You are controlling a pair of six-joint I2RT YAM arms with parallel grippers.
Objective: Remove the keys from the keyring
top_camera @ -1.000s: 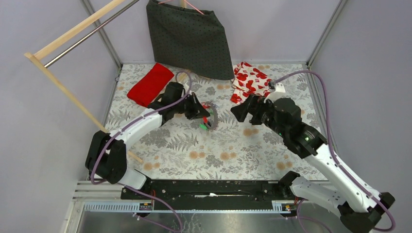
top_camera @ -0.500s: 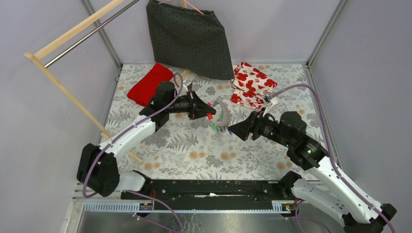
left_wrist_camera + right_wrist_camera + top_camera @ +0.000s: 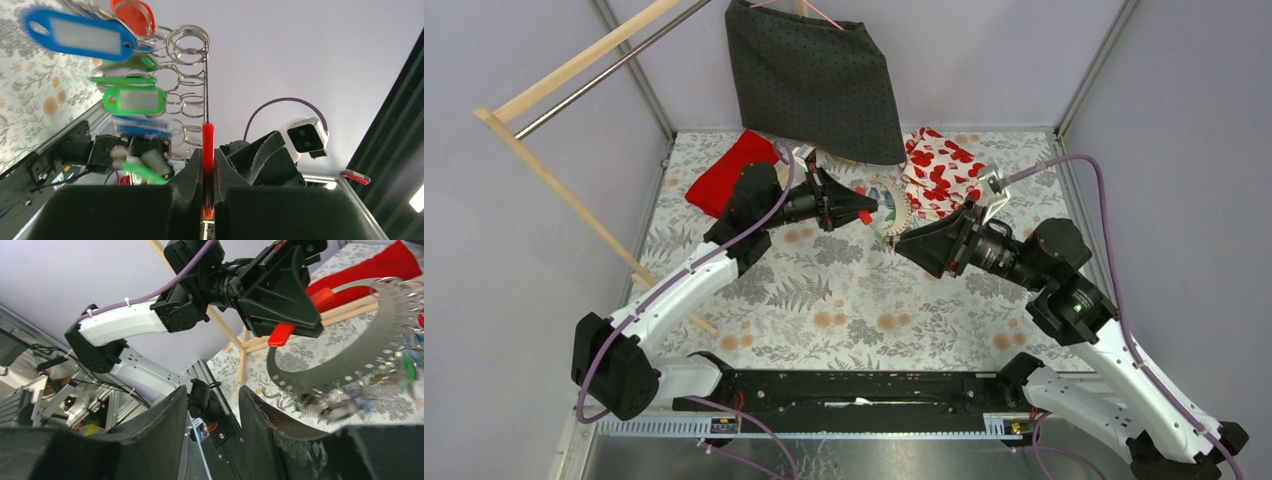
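My left claw [image 3: 860, 213] is shut tight on the red part of the keyring [image 3: 894, 206] and holds it up over the counter [image 3: 824, 300], close to the middle of it. In the left wrist view I see the ring from its edge, as one thin line that goes straight out from between the fingers. So the flat of the ring lies along the axis of that claw.

The keys [image 3: 135, 99] hang on small wire loops along the rim, on the part away from the red grip. They are green, blue and red tags, and some of them are blurred.

My right claw [image 3: 910, 245] comes from the right side of the counter and points toward the far left. Its jaws stand apart with nothing between them. It is the free arm and the nearer one to the keys, and I think it has to do the picking.

In the right wrist view the ring shows me almost its full face, up and to the right of the fingers. The tags hang at its lower rim, just beyond the fingertips but not touching them. I judge that the claw must go forward and a little to its right to take one tag and not the rim itself.
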